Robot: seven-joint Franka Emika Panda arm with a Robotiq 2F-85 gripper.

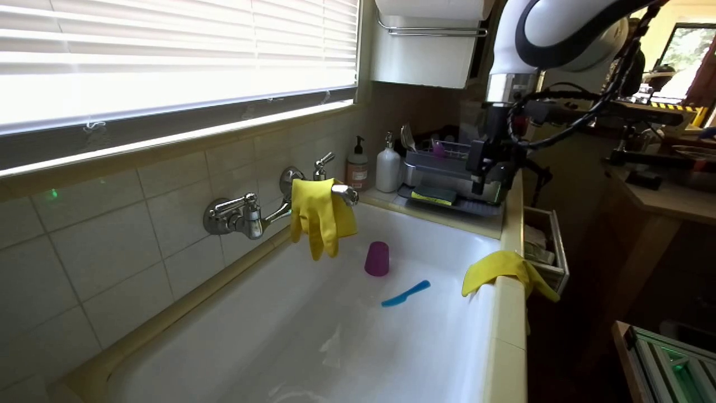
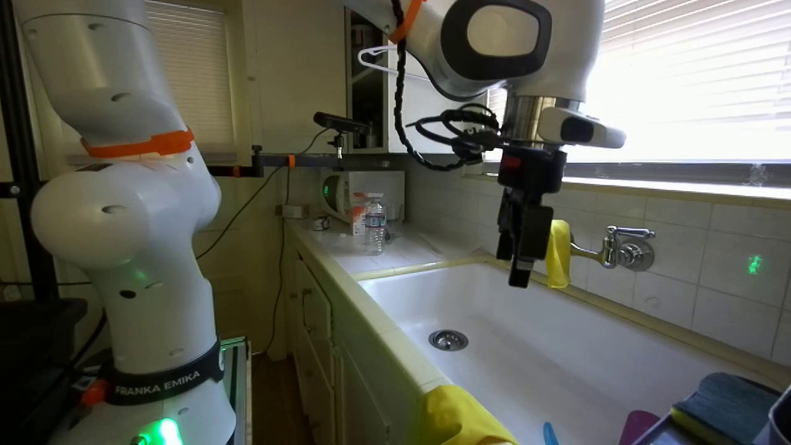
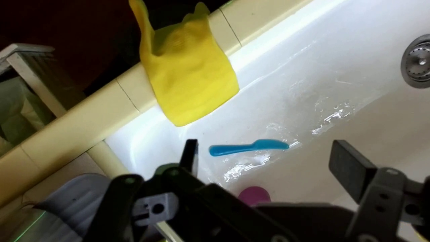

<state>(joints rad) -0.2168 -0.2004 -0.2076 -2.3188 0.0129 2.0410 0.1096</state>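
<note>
The black two-fingered claw (image 3: 270,162) is spread wide above the white shiny sink (image 3: 322,84). A flat blue plastic knife (image 3: 248,147) lies in there, near a round purple plastic cup (image 1: 377,259). A yellow rubber glove (image 3: 191,77) hangs over the sink's edge.

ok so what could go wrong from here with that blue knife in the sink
The blue knife lies flat in a wet-looking sink, so it might slip if the open end effector closes on it. The purple cup sits close by and could get knocked. The yellow glove draped over the sink's edge may slide off if brushed.
</note>
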